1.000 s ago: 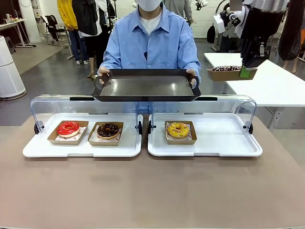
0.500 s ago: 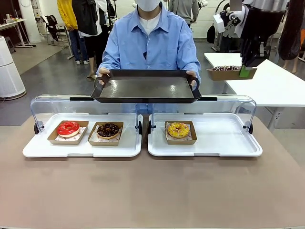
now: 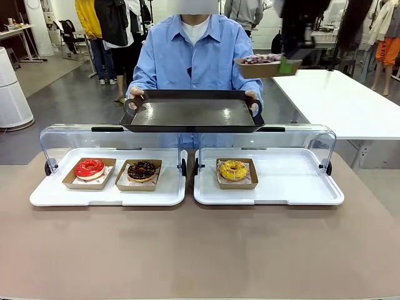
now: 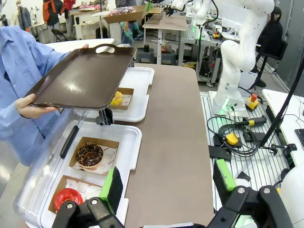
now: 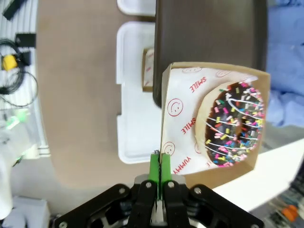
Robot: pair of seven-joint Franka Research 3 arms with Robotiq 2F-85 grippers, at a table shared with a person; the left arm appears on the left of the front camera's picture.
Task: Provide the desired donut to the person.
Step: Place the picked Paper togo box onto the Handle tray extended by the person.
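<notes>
Sprinkled chocolate donut (image 5: 232, 124) in box (image 5: 183, 90), aloft beside person (image 3: 197, 56).

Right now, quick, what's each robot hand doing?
Left gripper: jaws open, holding nothing.
Right gripper: jaws shut on the donut box.

— Where is the donut box (image 3: 267, 67) hanging?
— Over the right end of the serving tray (image 3: 191, 115) the person (image 3: 199, 56) is holding, behind the right one of the two display trays.
— And in those?
— Two boxes (image 3: 87, 185) (image 3: 139, 187) are sitting in the left, one (image 3: 236, 185) in the right.
</notes>
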